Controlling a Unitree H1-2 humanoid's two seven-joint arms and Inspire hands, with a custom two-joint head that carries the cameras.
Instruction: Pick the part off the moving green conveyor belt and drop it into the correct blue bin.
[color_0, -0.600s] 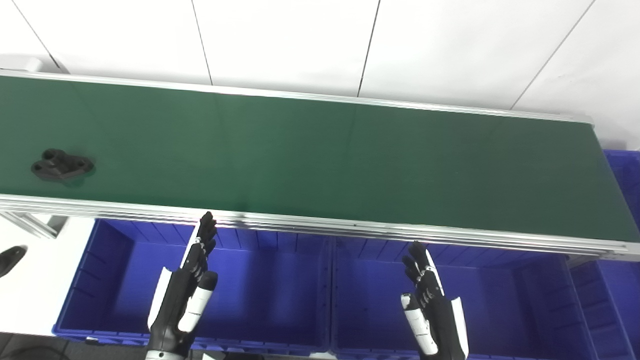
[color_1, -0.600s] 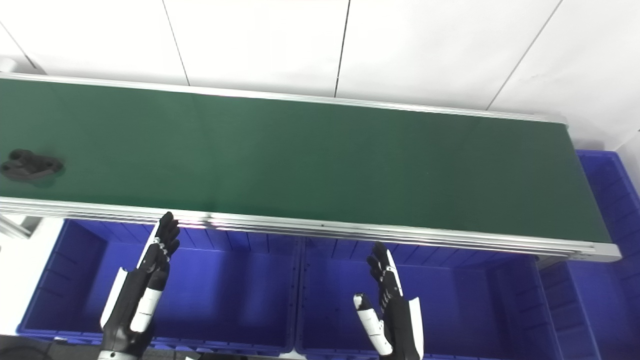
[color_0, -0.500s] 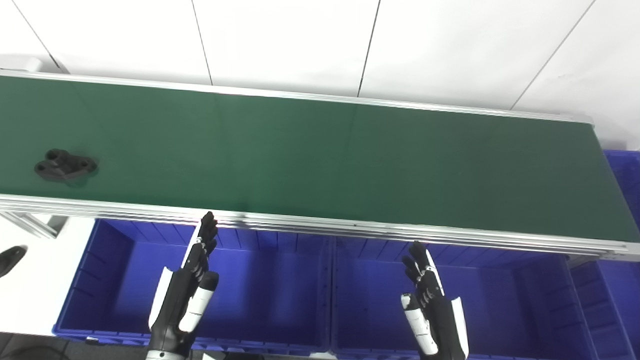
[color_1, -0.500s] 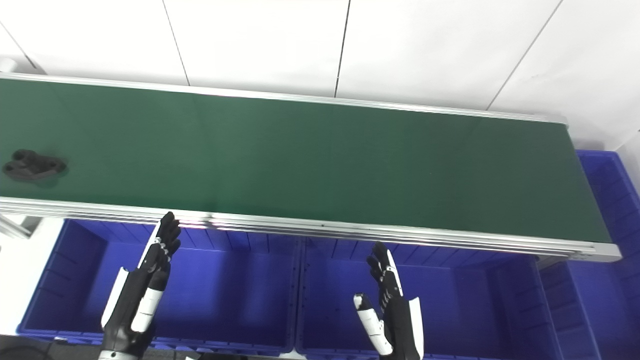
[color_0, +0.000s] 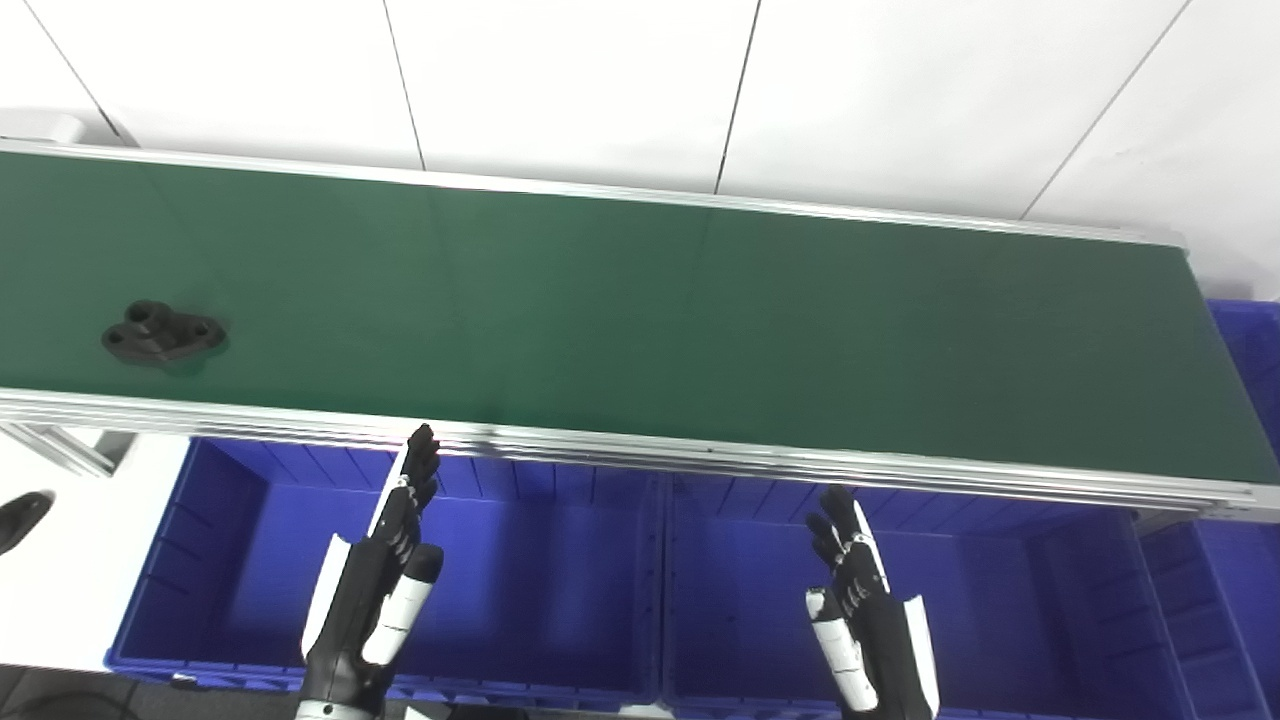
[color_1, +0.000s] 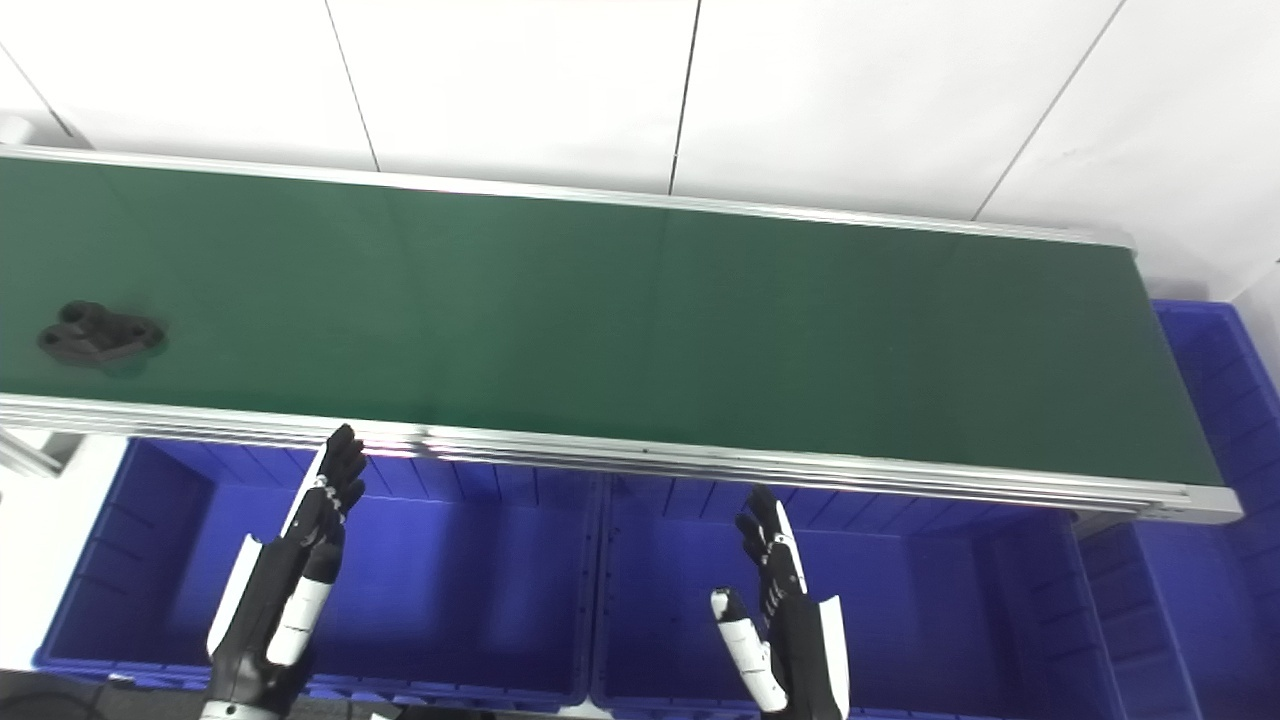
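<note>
While empty, both hands' fingers (color_0: 417, 470) extend straight.

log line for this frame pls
part: on belt, far left, untouched | left hand: open, over left bin | right hand: open, over middle bin

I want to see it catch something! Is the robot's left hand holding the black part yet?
No. The left hand is open and empty above a blue bin; the black part lies on the green belt.
</note>
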